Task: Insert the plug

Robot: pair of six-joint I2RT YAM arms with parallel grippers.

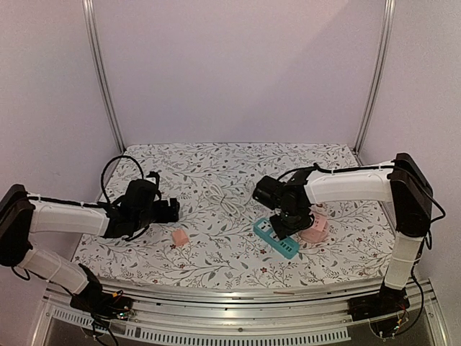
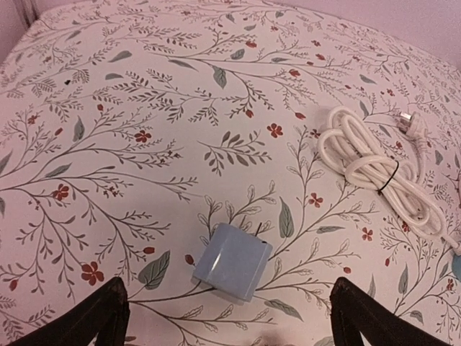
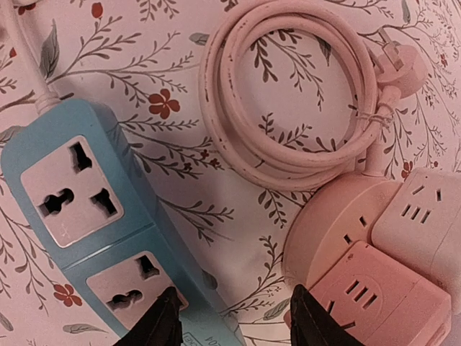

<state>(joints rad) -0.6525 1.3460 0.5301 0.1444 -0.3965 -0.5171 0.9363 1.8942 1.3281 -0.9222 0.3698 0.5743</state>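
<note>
The left gripper (image 2: pixel 229 326) stands wide open and holds nothing. The plug (image 2: pixel 232 261) lies on the flowered tablecloth (image 2: pixel 144 108) just in front of its fingers, well to the left of the blue power strip (image 3: pixel 86 216). The right gripper (image 3: pixel 234 324) is half open and empty. It hangs over the strip's edge, beside the pink socket cubes (image 3: pixel 389 288).

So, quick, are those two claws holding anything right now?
Left gripper: open wide, holding nothing.
Right gripper: partly open, holding nothing.
</note>
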